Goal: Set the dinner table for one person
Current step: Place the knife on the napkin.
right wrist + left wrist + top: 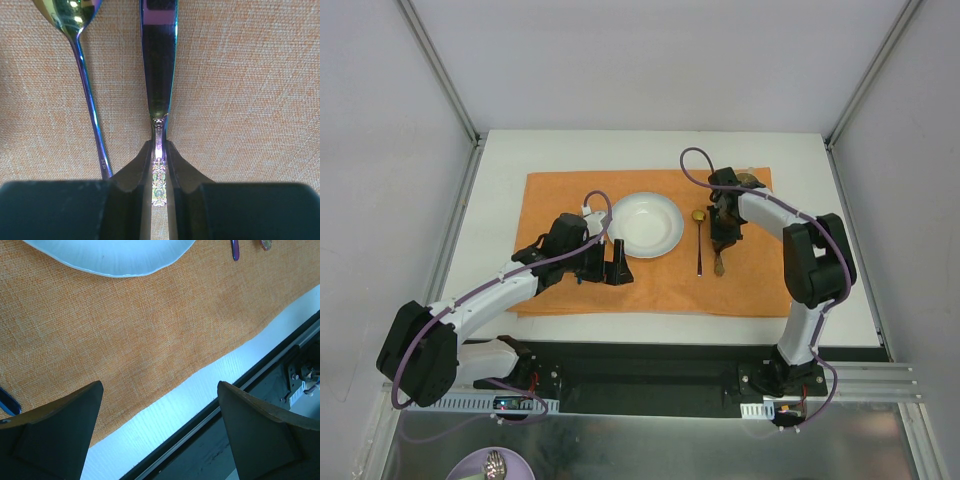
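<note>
Right gripper (pixel 159 165) clamped on knife (pixel 159 60) handle, blade over orange cloth (pixel 250 100) beside spoon (pixel 87 100) | left gripper (pixel 160 387) apart, empty | step: likely laying knife | next: release, lift straight up

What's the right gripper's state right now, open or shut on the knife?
The right gripper is shut on the knife: in the right wrist view its jaws pinch the handle from both sides with no gap showing.

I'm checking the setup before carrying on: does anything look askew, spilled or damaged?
Nothing is spilled or broken. Only the orange placemat stands out: its near edge runs wavy along the dinner table, not straight. The plate sits flat; the spoon and the knife in the right tool lie roughly parallel.
</note>
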